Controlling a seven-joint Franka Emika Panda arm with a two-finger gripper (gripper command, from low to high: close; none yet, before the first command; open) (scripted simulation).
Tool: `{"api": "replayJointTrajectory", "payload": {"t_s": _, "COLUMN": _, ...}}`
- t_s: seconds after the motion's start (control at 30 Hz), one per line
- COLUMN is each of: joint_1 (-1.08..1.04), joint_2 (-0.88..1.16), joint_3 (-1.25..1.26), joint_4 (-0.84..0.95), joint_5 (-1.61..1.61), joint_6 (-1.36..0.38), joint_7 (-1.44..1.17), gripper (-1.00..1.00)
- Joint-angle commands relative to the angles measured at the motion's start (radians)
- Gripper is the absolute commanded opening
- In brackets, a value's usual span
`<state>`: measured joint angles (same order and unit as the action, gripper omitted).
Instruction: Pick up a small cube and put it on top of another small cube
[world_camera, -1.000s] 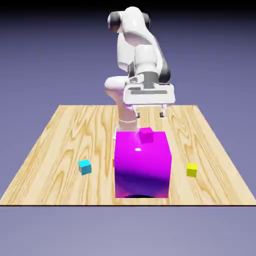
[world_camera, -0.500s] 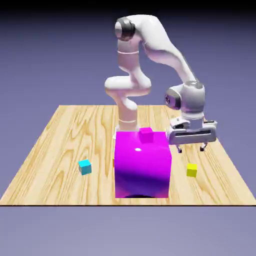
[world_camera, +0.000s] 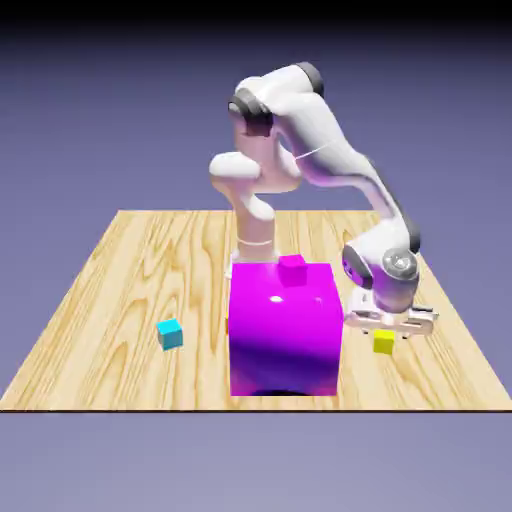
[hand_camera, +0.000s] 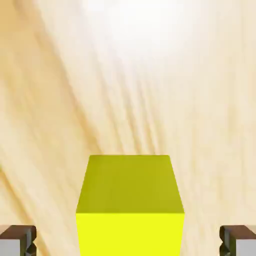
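Observation:
The small cube (world_camera: 384, 345) is plain yellow and rests on the wooden table (world_camera: 130, 260) at the exterior view's right, beside the big magenta block. My gripper (world_camera: 386, 338) is lowered straight over it, fingers down at either side. In the hand view the small cube (hand_camera: 130, 205) fills the lower middle, squarely between my gripper's (hand_camera: 128, 242) two grey fingertips (hand_camera: 17, 240). A strip of bare wood shows between the cube and each fingertip, so the jaws stand open around it without touching.
A big glossy magenta block (world_camera: 285, 325) stands in the middle of the table, close to my hand's left in the exterior view, with a tiny magenta cube (world_camera: 292, 270) on top. A tiny cyan cube (world_camera: 170, 334) lies at the left.
The arm swung from behind the magenta block out to the exterior view's right and came down over the yellow cube. The cubes have not moved.

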<state>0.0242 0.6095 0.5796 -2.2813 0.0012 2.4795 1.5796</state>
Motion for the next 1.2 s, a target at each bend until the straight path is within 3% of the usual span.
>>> {"api": "replayJointTrajectory", "payload": {"t_s": 0.0, "joint_1": 0.000, "joint_2": 0.000, "joint_3": 0.000, "joint_4": 0.000, "joint_5": 0.000, "joint_6": 0.000, "joint_7": 0.000, "gripper": -1.00}}
{"api": "replayJointTrajectory", "payload": {"t_s": 0.17, "joint_1": -0.084, "joint_2": -0.141, "joint_3": 0.075, "joint_4": 0.020, "joint_5": 0.062, "joint_6": -0.160, "joint_7": -0.033, "gripper": -1.00}}
{"api": "replayJointTrajectory", "payload": {"t_s": 0.37, "joint_1": 0.055, "joint_2": -0.326, "joint_3": 0.051, "joint_4": 0.098, "joint_5": -0.191, "joint_6": -0.280, "joint_7": -0.253, "gripper": -1.00}}
{"api": "replayJointTrajectory", "payload": {"t_s": 0.67, "joint_1": 0.113, "joint_2": -0.528, "joint_3": -0.180, "joint_4": 0.122, "joint_5": -0.409, "joint_6": -0.412, "joint_7": -0.638, "gripper": -1.00}}
{"api": "replayJointTrajectory", "payload": {"t_s": 1.17, "joint_1": -0.093, "joint_2": -0.580, "joint_3": -0.719, "joint_4": -0.017, "joint_5": -0.330, "joint_6": -0.450, "joint_7": -1.075, "gripper": -1.00}}
